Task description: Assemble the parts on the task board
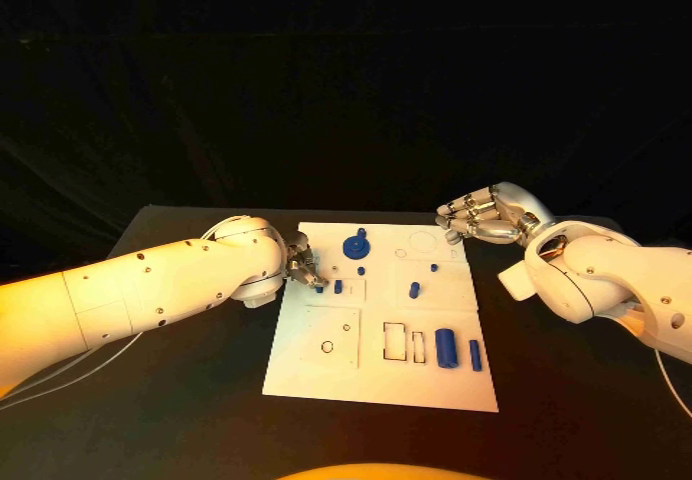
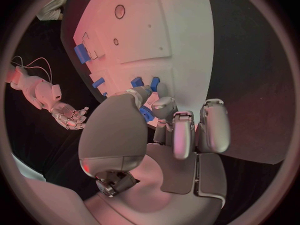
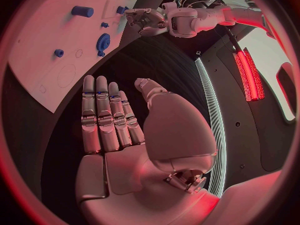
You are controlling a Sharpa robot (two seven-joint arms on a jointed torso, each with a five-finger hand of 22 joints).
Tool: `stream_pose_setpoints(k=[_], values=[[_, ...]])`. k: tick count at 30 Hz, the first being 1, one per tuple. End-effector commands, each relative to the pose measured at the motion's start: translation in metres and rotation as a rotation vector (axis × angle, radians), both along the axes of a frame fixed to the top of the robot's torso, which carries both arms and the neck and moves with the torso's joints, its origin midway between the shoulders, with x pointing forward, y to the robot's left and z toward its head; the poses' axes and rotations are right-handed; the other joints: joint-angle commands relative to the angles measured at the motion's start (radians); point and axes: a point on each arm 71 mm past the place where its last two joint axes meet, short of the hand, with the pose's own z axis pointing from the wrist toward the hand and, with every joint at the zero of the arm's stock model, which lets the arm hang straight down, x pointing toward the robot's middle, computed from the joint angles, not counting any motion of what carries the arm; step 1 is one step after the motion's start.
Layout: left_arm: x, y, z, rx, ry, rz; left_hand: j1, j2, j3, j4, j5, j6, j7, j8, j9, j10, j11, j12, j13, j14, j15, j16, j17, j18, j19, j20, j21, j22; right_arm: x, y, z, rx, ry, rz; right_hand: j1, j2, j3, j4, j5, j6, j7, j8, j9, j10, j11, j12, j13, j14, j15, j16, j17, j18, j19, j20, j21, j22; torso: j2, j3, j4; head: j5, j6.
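Note:
The white task board (image 1: 332,375) lies in the middle of the black table. My left hand (image 1: 303,265) is at the board's left edge, thumb and a finger pinching a small blue part (image 2: 146,114). Two more small blue parts (image 2: 137,81) (image 2: 154,83) lie just beyond its fingertips. A blue gear (image 1: 355,245) sits near the far edge, a blue peg (image 1: 414,290) mid-board, a blue cylinder (image 1: 446,347) and a blue bar (image 1: 475,354) at the near right. My right hand (image 1: 483,218) hovers off the far right corner, fingers straight (image 3: 106,115), holding nothing.
Outlined slots and round holes (image 1: 327,347) mark the board's near half. Black table (image 1: 577,400) surrounds the board on all sides. A thin white cable (image 1: 72,370) trails under my left arm.

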Motion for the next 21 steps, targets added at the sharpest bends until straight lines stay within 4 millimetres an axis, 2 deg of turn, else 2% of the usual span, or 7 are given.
stream_pose_setpoints(k=[1,11,13,14,17,21], values=[[-0.0011,0.0009,-0.0036,0.021,0.033,-0.002,-0.009,0.001,-0.011,0.001,-0.005,0.000,0.001,-0.005,-0.001,-0.006,-0.001,0.001,0.000,0.094,-0.004,0.003,0.220,-0.011,0.002,-0.004,0.001,0.018,-0.0009,0.0015,0.0002,0.001,-0.003,0.015,-0.009,0.003,-0.006,0.002,0.004,-0.008,0.002,-0.003,0.001,-0.006,0.001,0.002,-0.001,-0.005,0.001,-0.002,-0.001,0.004,-0.003,0.001,-0.006,-0.002,0.000,0.0004,0.0004,-0.001,-0.001],[0.0002,0.0014,-0.0031,0.020,0.018,0.006,-0.022,0.009,-0.066,0.008,-0.005,0.004,0.003,-0.011,0.000,-0.009,0.000,-0.001,-0.003,0.094,-0.003,0.003,0.221,-0.011,0.002,-0.005,0.000,0.018,-0.0011,0.0015,0.0003,0.001,-0.003,0.015,-0.009,0.003,-0.006,0.002,0.004,-0.008,0.002,-0.003,0.001,-0.006,0.001,0.002,-0.001,-0.005,0.001,-0.002,-0.001,0.004,-0.003,0.001,-0.006,-0.002,0.000,0.0002,0.0004,-0.001,0.000],[0.0004,0.0018,-0.0025,0.012,0.009,0.013,-0.047,0.017,-0.104,0.008,-0.004,0.004,0.004,-0.015,0.000,-0.011,0.002,-0.003,-0.005,0.094,-0.002,0.003,0.220,-0.011,0.001,-0.004,-0.001,0.017,-0.0011,0.0014,0.0003,0.001,-0.003,0.015,-0.009,0.003,-0.006,0.002,0.004,-0.008,0.002,-0.003,0.001,-0.006,0.001,0.002,-0.001,-0.005,0.001,-0.002,-0.001,0.004,-0.003,0.001,-0.006,-0.002,0.000,0.0001,0.0007,-0.001,0.001],[0.0005,0.0022,-0.0020,0.002,0.002,0.020,-0.075,0.027,-0.146,0.009,-0.004,0.004,0.005,-0.019,0.000,-0.015,0.003,-0.007,-0.010,0.094,-0.001,0.003,0.220,-0.010,-0.001,-0.003,-0.003,0.014,-0.0011,0.0014,0.0003,0.001,-0.003,0.014,-0.009,0.003,-0.006,0.002,0.004,-0.008,0.002,-0.003,0.001,-0.006,0.001,0.002,-0.001,-0.005,0.001,-0.002,-0.001,0.004,-0.003,0.001,-0.006,-0.002,0.000,0.0001,0.0007,-0.001,0.001],[0.0006,0.0032,-0.0008,-0.022,-0.010,0.037,-0.116,0.048,-0.224,0.010,-0.004,-0.003,0.011,-0.026,0.001,-0.036,0.009,-0.041,-0.050,0.094,0.002,0.003,0.220,-0.009,-0.005,-0.001,-0.008,0.008,-0.0011,0.0012,0.0003,0.001,-0.003,0.014,-0.011,0.003,-0.008,0.003,0.005,-0.009,0.002,-0.003,0.001,-0.007,0.001,0.002,-0.001,-0.006,0.002,-0.002,-0.002,0.004,-0.003,0.002,-0.007,-0.003,0.000,-0.0002,0.0012,-0.002,0.003],[0.0006,0.0052,0.0014,-0.064,-0.026,0.065,-0.153,0.066,-0.282,0.010,-0.006,-0.010,0.017,-0.029,0.004,-0.053,0.013,-0.067,-0.083,0.094,0.005,0.002,0.220,-0.006,-0.010,0.001,-0.013,0.000,-0.0010,0.0012,0.0003,0.001,-0.003,0.014,-0.011,0.003,-0.008,0.003,0.005,-0.009,0.002,-0.003,0.001,-0.007,0.001,0.002,-0.001,-0.006,0.002,-0.002,-0.002,0.004,-0.003,0.002,-0.007,-0.003,0.000,-0.0003,0.0006,-0.004,0.004]])
